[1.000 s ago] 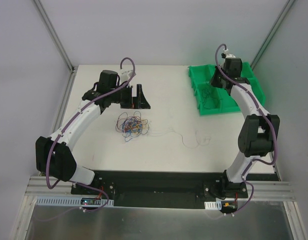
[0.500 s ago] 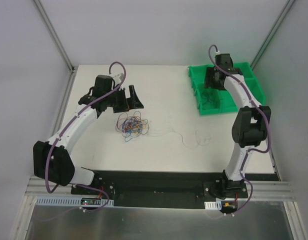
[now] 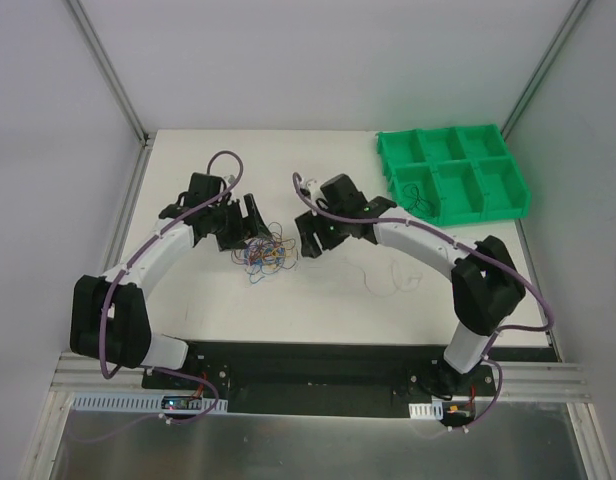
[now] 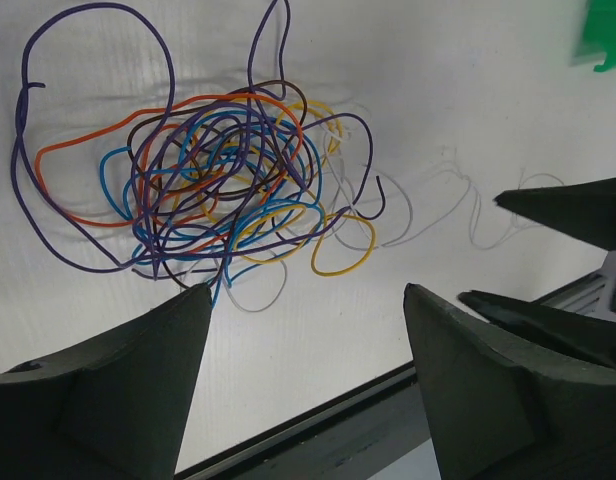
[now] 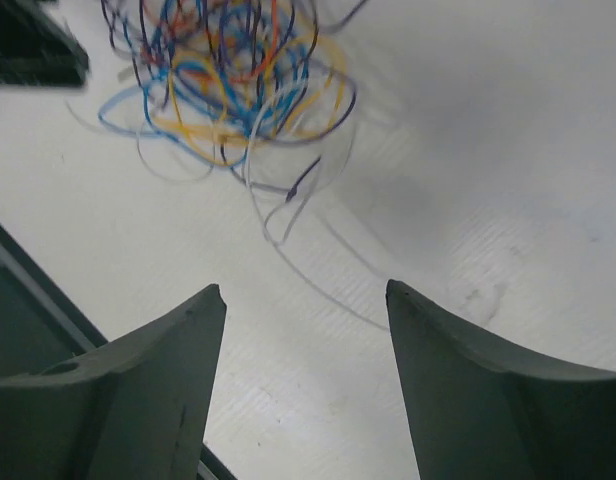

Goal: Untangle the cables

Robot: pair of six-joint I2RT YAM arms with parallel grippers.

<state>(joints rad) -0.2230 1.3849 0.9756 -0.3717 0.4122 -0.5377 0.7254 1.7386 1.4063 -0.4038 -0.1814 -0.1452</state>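
Observation:
The cables (image 3: 266, 253) lie as one tangle of thin blue, orange, yellow, purple and dark wires on the white table. My left gripper (image 3: 250, 222) hovers at the tangle's upper left, open and empty. In the left wrist view the tangle (image 4: 218, 190) lies just beyond my gripper (image 4: 308, 290), the left fingertip (image 4: 193, 310) at its edge. My right gripper (image 3: 308, 235) hangs just right of the tangle, open, holding nothing. In the blurred right wrist view the tangle (image 5: 228, 70) is ahead of the gripper (image 5: 304, 286), and a pale wire (image 5: 288, 215) trails towards it.
A green bin (image 3: 508, 200) with several compartments stands at the back right, with a thin dark wire (image 3: 418, 195) in one. Faint white wires (image 3: 388, 275) lie loose on the table right of the tangle. The table's dark front edge (image 4: 318, 415) runs below my left fingers.
My right arm has swung from over the green bin to the right side of the tangle. My left gripper has come down and closer to the tangle.

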